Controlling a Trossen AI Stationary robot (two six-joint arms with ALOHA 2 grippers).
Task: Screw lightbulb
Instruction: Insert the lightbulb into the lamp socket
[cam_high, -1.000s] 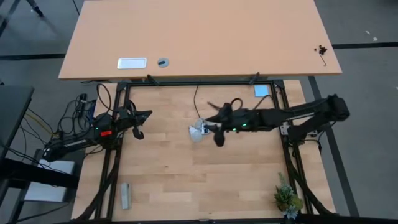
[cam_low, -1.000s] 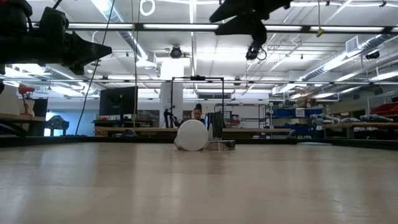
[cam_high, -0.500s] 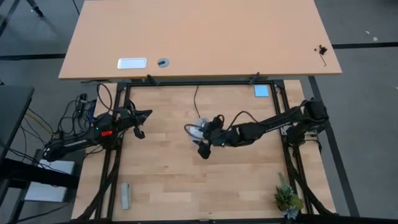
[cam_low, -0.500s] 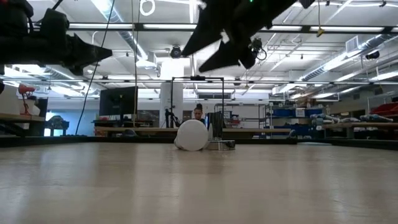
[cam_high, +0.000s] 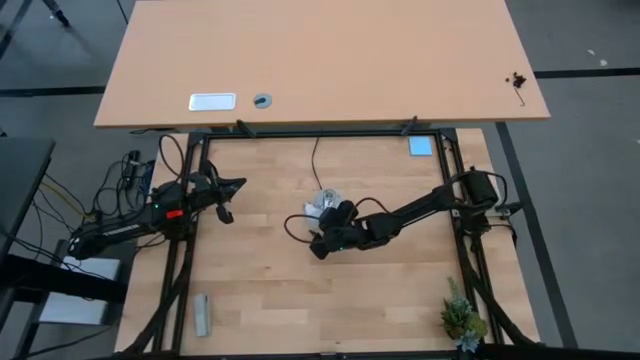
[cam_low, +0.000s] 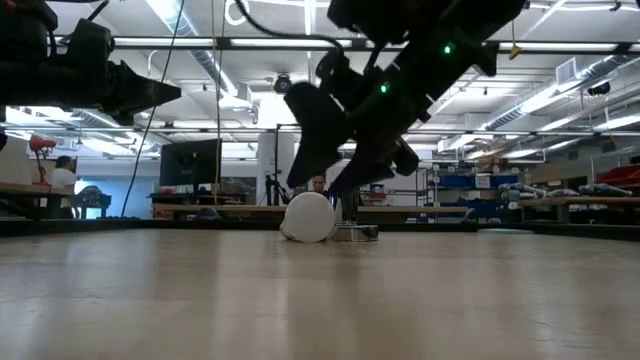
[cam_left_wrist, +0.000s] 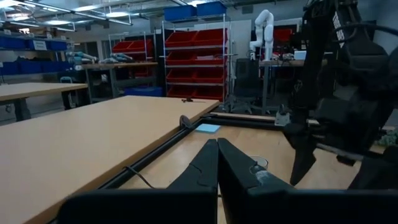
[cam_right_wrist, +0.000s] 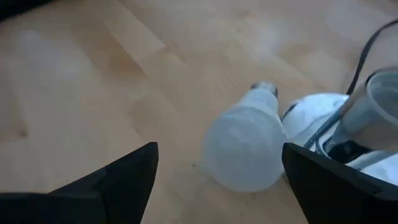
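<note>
The white frosted lightbulb (cam_right_wrist: 242, 149) lies on its side on the wooden table, its metal screw end (cam_right_wrist: 266, 87) pointing away from my right wrist camera. It also shows in the low view (cam_low: 308, 217). The round silver socket base (cam_right_wrist: 348, 118) with its black cord stands right beside it. My right gripper (cam_high: 304, 236) is open and slants down over the bulb, one finger on either side and clear of it (cam_right_wrist: 219, 148). My left gripper (cam_high: 228, 194) is shut and empty, held above the table's left side.
The socket's black cord (cam_high: 315, 160) runs to the far edge. A blue card (cam_high: 421, 146) lies at the far right, a small plant (cam_high: 460, 318) at the near right, a grey block (cam_high: 202, 315) at the near left. A larger table (cam_high: 320, 60) stands beyond the far edge.
My right gripper has moved toward the table's left and near edges and come down from high above the table to just over the lightbulb, tipping its fingers downward. The bulb and socket have stayed where they were.
</note>
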